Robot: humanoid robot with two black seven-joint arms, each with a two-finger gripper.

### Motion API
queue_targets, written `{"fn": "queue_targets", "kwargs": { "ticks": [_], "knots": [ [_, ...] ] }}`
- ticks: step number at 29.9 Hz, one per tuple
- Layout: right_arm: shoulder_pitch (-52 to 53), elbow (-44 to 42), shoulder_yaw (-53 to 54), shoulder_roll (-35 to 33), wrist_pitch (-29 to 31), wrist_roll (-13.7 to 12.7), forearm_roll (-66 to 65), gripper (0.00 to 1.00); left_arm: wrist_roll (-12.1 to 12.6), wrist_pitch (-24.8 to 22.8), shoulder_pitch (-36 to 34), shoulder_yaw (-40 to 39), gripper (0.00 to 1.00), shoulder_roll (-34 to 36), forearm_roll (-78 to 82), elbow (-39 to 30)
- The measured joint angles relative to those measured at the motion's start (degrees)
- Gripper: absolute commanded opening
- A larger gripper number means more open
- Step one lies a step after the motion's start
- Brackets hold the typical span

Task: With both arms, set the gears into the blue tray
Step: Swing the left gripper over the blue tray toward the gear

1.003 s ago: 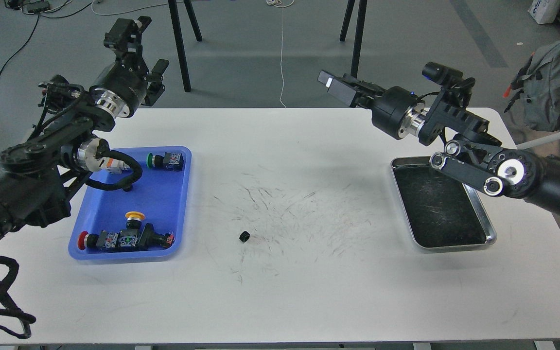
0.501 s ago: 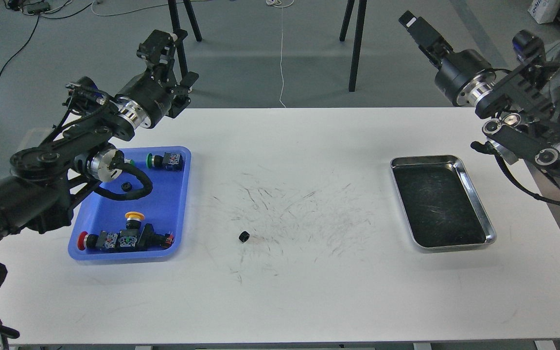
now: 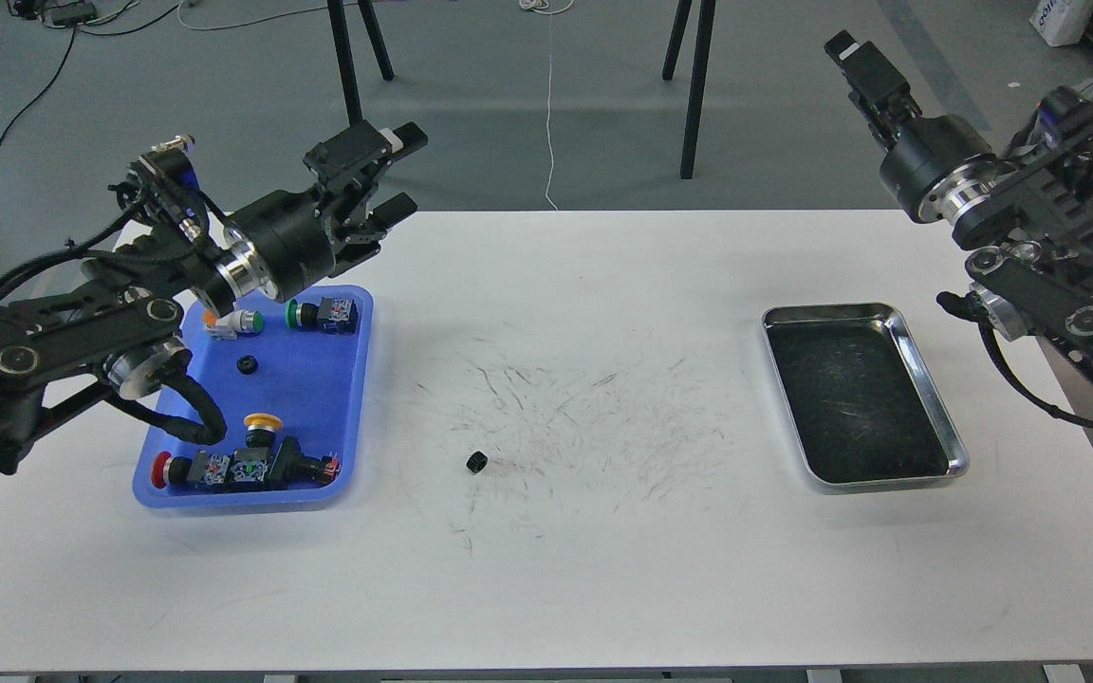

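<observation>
One small black gear (image 3: 476, 462) lies on the white table, right of the blue tray (image 3: 358, 398). A second gear (image 3: 247, 363) rests inside the tray, on its blue floor. My left gripper (image 3: 403, 172) hovers above the tray's far right corner, pointing right, its two fingers apart with nothing between them. My right gripper (image 3: 852, 52) is raised high at the far right, beyond the table's back edge. It is seen end-on, so its fingers cannot be told apart.
Several push-button switches with green, yellow and red caps (image 3: 252, 455) lie in the blue tray. A silver metal tray (image 3: 953, 432) with a dark bottom sits at the right. Black stand legs (image 3: 354, 95) rise behind the table.
My left arm has swung down and to the right, uncovering the gear in the tray. My right arm has lifted away from above the silver tray, up and to the right.
</observation>
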Motion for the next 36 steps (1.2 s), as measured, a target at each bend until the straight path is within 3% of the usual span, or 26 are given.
{"fn": "queue_targets", "kwargs": {
  "ticks": [7, 11, 19, 24, 33, 36],
  "knots": [
    [-1.19, 0.03, 0.29, -0.33, -0.28, 0.13, 0.00, 0.84, 0.00, 1.22, -0.13, 5.53, 0.99, 4.40, 14.65, -7.39],
    [-1.61, -0.03, 0.42, -0.64, -0.29, 0.15, 0.00, 0.84, 0.00, 1.22, 0.03, 8.02, 0.92, 6.25, 25.80, -9.40],
    [-1.89, -0.11, 0.50, -0.69, -0.45, 0.18, 0.00, 0.84, 0.00, 8.43, -2.44, 7.62, 0.96, 6.99, 34.67, -7.58],
    [-2.03, -0.13, 0.76, -0.48, -0.65, 0.19, 0.00, 0.84, 0.00, 8.17, -2.61, 7.15, 0.98, 6.34, 33.32, -7.41],
    [-2.99, -0.16, 1.18, 0.18, -1.86, 0.15, 0.00, 0.84, 0.00, 8.69, -2.08, -4.25, 1.00, 3.95, 23.63, -3.99],
    [-3.33, -0.16, 1.18, 0.19, -1.87, 0.14, 0.00, 0.84, 0.00, 10.85, -1.02, -8.40, 1.00, 3.57, 22.48, -2.93]
  ]
}}
